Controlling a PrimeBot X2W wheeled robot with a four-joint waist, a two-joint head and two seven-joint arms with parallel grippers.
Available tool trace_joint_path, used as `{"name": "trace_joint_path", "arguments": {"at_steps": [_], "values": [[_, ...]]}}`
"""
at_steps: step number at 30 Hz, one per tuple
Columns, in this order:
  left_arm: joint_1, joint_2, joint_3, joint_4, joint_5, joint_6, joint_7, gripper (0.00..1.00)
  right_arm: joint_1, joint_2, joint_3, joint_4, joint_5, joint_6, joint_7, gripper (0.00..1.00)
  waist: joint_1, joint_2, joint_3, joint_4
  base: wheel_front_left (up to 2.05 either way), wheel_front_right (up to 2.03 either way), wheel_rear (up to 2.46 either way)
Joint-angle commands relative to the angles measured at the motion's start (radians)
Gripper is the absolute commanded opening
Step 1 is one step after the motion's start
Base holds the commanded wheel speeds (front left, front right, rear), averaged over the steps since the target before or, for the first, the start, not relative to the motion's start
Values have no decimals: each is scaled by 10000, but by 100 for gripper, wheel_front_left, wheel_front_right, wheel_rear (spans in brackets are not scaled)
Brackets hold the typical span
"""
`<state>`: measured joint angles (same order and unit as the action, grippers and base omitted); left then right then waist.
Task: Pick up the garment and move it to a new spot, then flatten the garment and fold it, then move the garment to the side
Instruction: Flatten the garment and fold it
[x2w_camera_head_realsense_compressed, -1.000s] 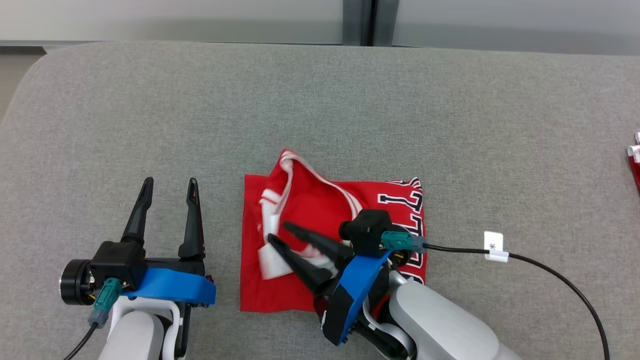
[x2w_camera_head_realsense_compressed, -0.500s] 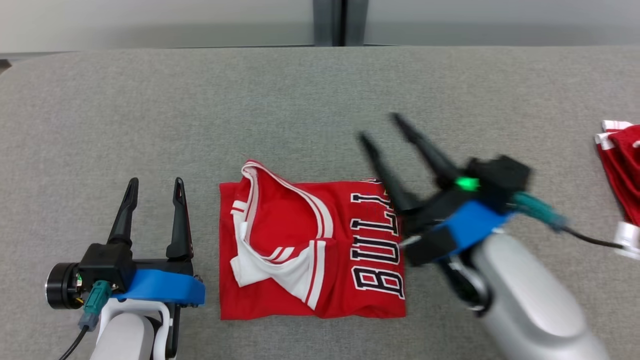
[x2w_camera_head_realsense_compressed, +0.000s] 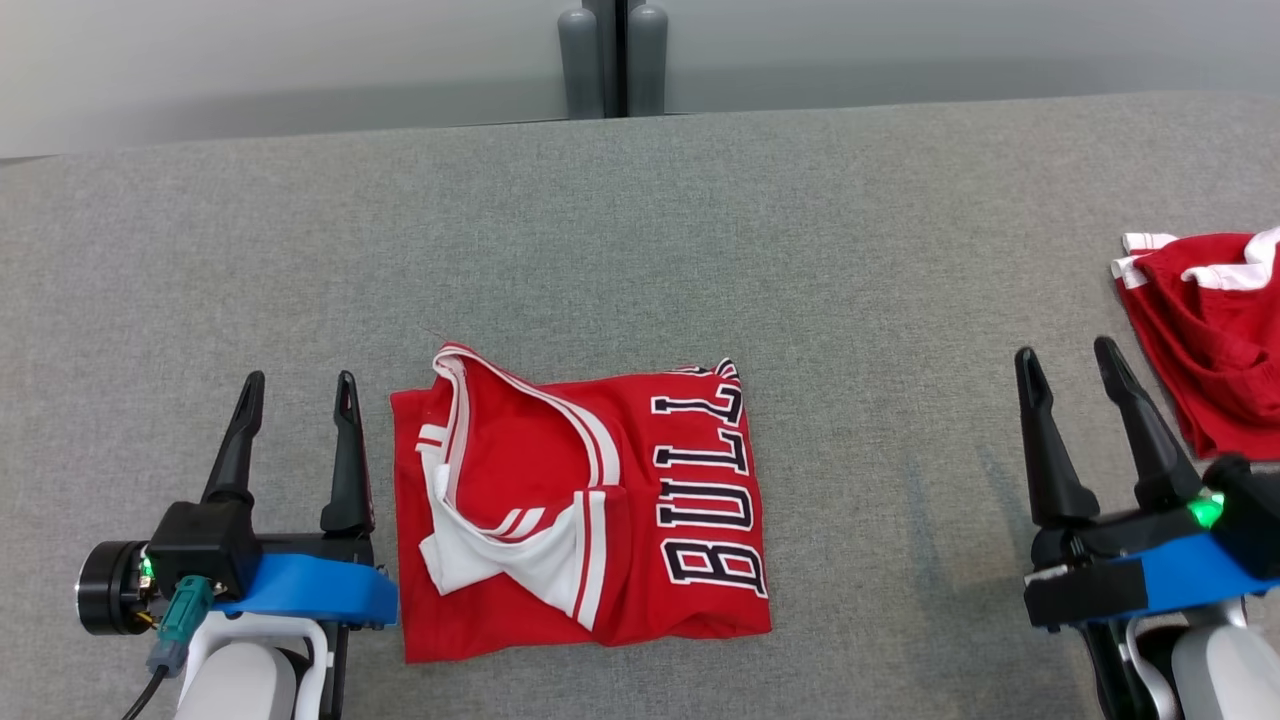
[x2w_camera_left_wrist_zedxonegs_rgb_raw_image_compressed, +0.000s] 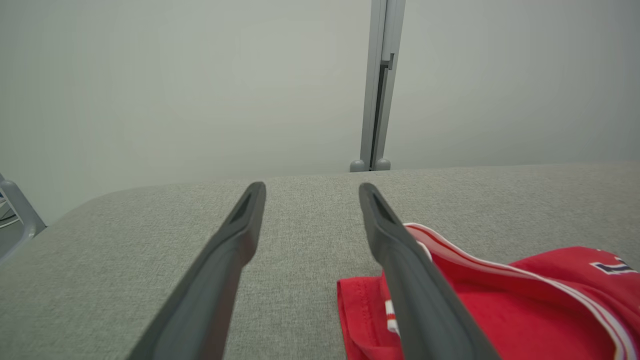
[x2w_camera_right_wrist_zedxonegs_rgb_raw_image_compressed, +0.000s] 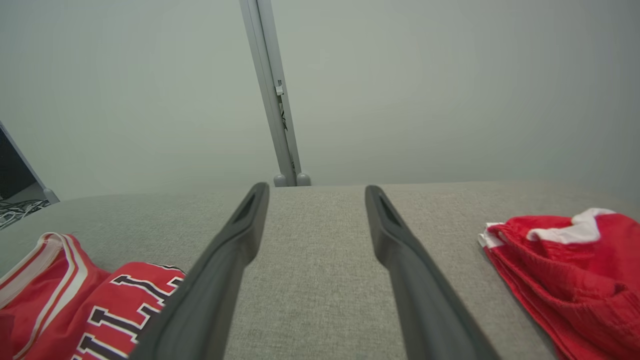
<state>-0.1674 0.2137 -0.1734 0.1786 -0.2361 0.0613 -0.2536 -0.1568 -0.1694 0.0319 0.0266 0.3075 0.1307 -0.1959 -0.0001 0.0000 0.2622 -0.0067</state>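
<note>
The garment (x2w_camera_head_realsense_compressed: 580, 505) is a red jersey with white trim and black-and-white letters. It lies folded into a rough square on the grey table (x2w_camera_head_realsense_compressed: 640, 220), left of centre. Its edge shows at the lower right of the left wrist view (x2w_camera_left_wrist_zedxonegs_rgb_raw_image_compressed: 500, 300) and at the lower left of the right wrist view (x2w_camera_right_wrist_zedxonegs_rgb_raw_image_compressed: 75, 295). My left gripper (x2w_camera_head_realsense_compressed: 297, 390) stands open just left of the garment, with nothing between its fingers. Far off to the right, my right gripper (x2w_camera_head_realsense_compressed: 1068, 358) is open and empty too, well apart from the folded jersey.
A second red garment with white trim (x2w_camera_head_realsense_compressed: 1215, 340) lies crumpled at the table's right edge, close to my right gripper; it also appears in the right wrist view (x2w_camera_right_wrist_zedxonegs_rgb_raw_image_compressed: 570, 270). A grey post (x2w_camera_head_realsense_compressed: 612, 55) stands behind the table's far edge.
My right gripper opened, lifted off the folded jersey and swung away to the right. The head camera also panned right, shifting the whole picture. The left gripper stayed open beside the garment.
</note>
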Motion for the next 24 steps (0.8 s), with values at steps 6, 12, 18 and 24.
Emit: {"name": "trace_joint_path", "arguments": {"at_steps": [6, 12, 18, 24], "values": [[66, 134, -29, -158, -9, 91, 125, 100, 928, 487, -456, -818, -345, 0, 505, 100, 1, 0, -52, -74, 0, 0, 0], [108, 179, -58, -256, -40, 164, 193, 100, 1136, 676, -559, -1013, -414, 0, 644, 100, 1, 0, -92, -134, 0, 0, 0], [50, 227, -112, -289, -52, 175, 214, 100, 1095, 785, -395, -897, -434, 0, 836, 100, 1, 0, -121, -100, 0, 0, 0], [-47, 210, -188, -267, -63, 171, 189, 100, 673, 909, 937, 87, 23, 0, 1169, 0, 1, 0, -120, 45, 0, 0, 0]]}}
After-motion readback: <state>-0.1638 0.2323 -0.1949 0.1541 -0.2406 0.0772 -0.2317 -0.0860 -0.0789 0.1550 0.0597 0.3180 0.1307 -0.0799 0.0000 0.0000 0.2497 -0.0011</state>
